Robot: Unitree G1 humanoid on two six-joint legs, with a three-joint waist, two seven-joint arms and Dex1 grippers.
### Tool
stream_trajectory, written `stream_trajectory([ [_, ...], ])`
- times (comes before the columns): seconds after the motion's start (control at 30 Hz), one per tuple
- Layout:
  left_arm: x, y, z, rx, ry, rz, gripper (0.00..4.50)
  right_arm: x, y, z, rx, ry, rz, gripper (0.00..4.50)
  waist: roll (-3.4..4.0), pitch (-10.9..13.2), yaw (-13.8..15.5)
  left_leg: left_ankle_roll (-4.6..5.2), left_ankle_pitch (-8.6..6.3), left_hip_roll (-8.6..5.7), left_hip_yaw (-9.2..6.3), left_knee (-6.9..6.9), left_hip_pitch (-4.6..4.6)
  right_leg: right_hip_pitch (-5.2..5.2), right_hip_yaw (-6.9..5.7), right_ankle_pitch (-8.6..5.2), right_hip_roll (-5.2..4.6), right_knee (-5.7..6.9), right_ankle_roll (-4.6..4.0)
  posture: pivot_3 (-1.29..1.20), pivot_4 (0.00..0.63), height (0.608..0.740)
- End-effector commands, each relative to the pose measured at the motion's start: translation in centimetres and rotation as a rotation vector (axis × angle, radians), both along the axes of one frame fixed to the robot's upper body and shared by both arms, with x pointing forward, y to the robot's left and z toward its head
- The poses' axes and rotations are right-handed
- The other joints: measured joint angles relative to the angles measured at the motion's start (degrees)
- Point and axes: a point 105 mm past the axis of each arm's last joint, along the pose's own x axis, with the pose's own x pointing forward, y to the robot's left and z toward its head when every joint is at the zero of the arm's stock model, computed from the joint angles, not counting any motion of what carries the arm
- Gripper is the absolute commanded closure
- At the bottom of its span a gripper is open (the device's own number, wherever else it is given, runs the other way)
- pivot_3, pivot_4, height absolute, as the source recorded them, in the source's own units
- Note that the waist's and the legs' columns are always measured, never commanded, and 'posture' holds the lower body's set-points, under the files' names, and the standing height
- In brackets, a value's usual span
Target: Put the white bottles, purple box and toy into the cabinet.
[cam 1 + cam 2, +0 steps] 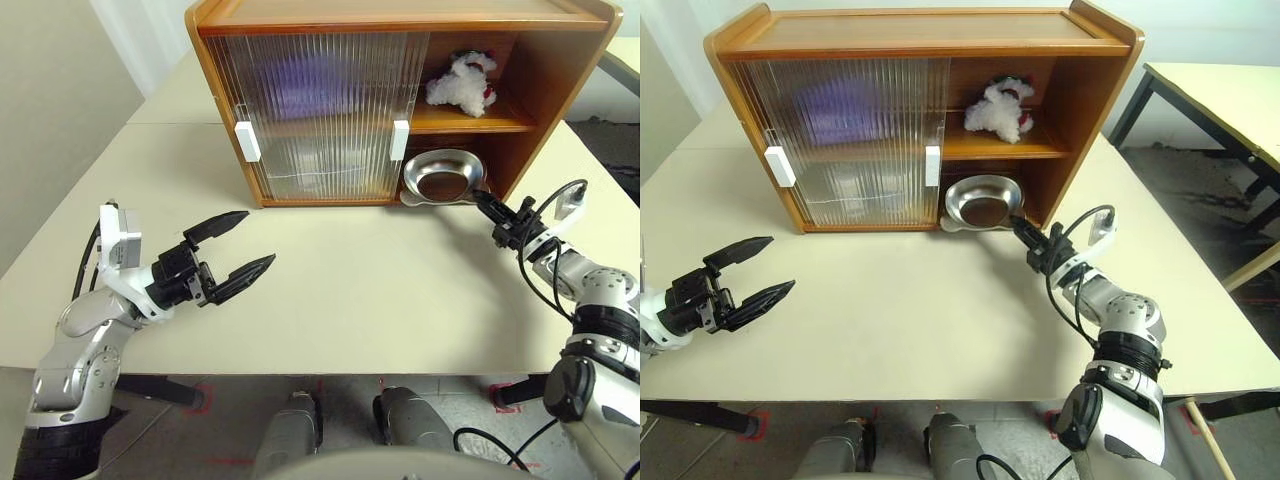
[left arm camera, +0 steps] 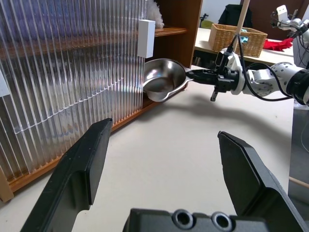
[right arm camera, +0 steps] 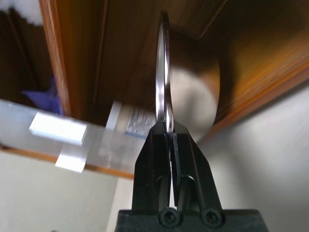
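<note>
Right gripper [image 1: 490, 208] pinches metal dish [image 1: 445, 176] rim at cabinet [image 1: 400, 100] lower shelf (toy [image 1: 462, 82] above); left gripper [image 1: 238, 250] wide, holding nothing

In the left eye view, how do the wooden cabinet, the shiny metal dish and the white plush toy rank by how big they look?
Largest to smallest, as they look there:
1. the cabinet
2. the metal dish
3. the plush toy
The dish sits nearer the camera than the toy, so that gap may be partly nearness.

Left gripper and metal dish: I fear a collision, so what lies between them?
Bare tabletop separates the open left gripper and dish, seen from the left eye.
</note>
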Motion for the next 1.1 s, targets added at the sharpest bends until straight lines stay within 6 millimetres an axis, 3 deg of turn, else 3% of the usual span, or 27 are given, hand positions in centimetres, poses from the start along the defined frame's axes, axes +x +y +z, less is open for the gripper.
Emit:
stream_trajectory([
  [0.03, -0.2, 0.2, 0.0, 0.014, 0.006, 0.005, 0.0, 0.3, 0.2, -1.5, -0.025, 0.056, -0.027, 4.48, 0.0, 0.0, 0.01, 0.0, 0.0, 0.0, 0.0, 0.0, 0.0, 0.0, 0.0, 0.0, 0.0, 0.0, 0.0, -0.14, 0.088, 0.74],
  [0.3, -0.2, 0.2, 0.0, 0.017, 0.006, 0.004, 0.0, 1.4, 2.0, -1.7, -0.055, 0.053, -0.048, 4.48, 0.0, 0.0, -0.06, -0.02, -0.01, 0.02, 0.0, -0.01, 0.04, 0.0, -0.01, 0.04, 0.0, 0.0, -0.07, -0.14, 0.089, 0.74],
  [0.5, -0.3, 0.2, -0.2, 0.016, 0.01, 0.006, 0.0, 1.9, 1.8, -2.3, -0.13, 0.061, -0.128, 4.48, 0.0, -0.01, 0.14, -0.04, -0.03, 0.03, -0.02, -0.01, 0.05, 0.0, -0.02, 0.06, 0.0, 0.0, -0.11, -0.13, 0.089, 0.74],
  [1.1, -0.2, -0.1, -0.2, 0.015, 0.009, 0.001, 0.0, 4.1, 4.1, -1.3, -0.186, 0.011, -0.169, 4.48, 0.0, -0.01, 0.06, -0.25, -0.15, 0.04, -0.02, -0.05, 0.03, -0.11, -0.01, 0.13, 0.0, 0.0, -0.25, -0.14, 0.089, 0.74],
])
